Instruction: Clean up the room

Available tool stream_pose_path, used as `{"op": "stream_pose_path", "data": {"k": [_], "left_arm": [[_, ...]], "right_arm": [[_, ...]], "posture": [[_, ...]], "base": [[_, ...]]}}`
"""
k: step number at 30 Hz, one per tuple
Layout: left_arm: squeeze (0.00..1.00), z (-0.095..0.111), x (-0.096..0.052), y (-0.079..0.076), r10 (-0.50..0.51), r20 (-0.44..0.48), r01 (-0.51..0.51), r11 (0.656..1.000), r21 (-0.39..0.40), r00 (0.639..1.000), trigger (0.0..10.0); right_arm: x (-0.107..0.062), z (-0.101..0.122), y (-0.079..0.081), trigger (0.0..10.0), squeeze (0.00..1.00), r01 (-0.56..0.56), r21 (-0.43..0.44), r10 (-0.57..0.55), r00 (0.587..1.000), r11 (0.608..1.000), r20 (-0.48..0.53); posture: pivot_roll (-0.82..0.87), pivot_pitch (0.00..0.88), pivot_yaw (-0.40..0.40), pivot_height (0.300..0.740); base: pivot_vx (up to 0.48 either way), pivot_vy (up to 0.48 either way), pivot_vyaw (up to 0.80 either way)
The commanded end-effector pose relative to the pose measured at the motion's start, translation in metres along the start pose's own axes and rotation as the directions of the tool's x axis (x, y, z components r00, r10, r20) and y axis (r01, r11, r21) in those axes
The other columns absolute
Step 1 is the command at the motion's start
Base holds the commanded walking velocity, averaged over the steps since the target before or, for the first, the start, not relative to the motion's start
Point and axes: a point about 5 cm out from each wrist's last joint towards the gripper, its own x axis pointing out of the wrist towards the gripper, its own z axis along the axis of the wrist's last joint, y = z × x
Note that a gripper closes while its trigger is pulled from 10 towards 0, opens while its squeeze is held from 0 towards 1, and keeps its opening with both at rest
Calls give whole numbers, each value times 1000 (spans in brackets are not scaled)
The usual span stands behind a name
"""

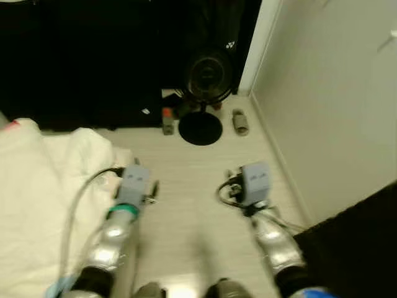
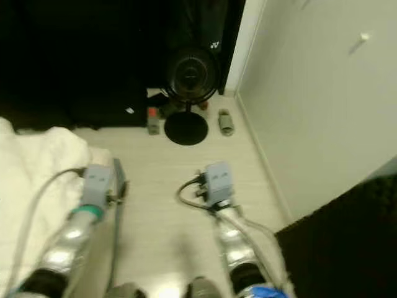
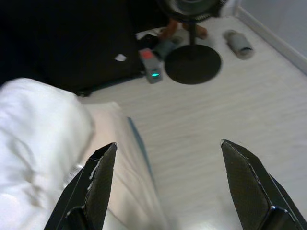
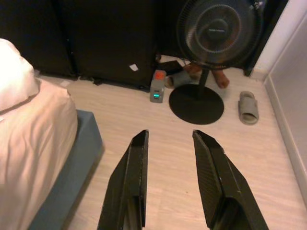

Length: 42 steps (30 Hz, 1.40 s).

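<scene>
Both claws hang empty over the pale floor [image 1: 186,180], the left claw [image 3: 168,191] spread wide beside the bed [image 4: 33,139], the right claw [image 4: 170,177] slightly parted, facing the fan [image 4: 218,33] and slipper [image 4: 248,108].

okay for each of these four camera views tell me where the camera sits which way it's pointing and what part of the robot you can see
Left eye: on the head, looking forward and down at floor, fan, bed; both silver arms show.
Right eye: beside it, same scene; both arms.
Left wrist: along the open left hand, over the bed edge toward the fan base; two black fingers.
Right wrist: along the open right hand, toward fan, slipper; two fingers.
Shared: fan and slipper.
</scene>
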Motion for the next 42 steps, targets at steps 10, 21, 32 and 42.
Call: {"op": "stream_pose_path", "data": {"k": [10,21,32,42], "left_arm": [[0,-3,-1,-6,-17,-15,17,1000,-7,1000,10000],[0,-4,0,-7,-18,-24,17,1000,-17,1000,10000],[0,-4,1,-9,-27,-26,27,1000,-16,999,10000],[0,-3,0,-10,-32,-22,32,999,-27,999,10000]], "right_arm": [[-5,-5,-9,10000,0,28,-8,-28,999,1000,-19],[-5,-5,-10,10000,0,29,-11,-29,999,1000,-19],[-5,-5,-10,10000,0,24,-15,-24,1000,1000,-18],[-6,-5,-9,10000,0,22,-4,-22,1000,1000,-13]], "posture": [[-72,49,17,720],[-74,48,18,720],[-78,43,19,720],[-78,46,20,720]], "base": [[348,-197,0],[0,0,0],[0,0,0],[0,0,0]]}}
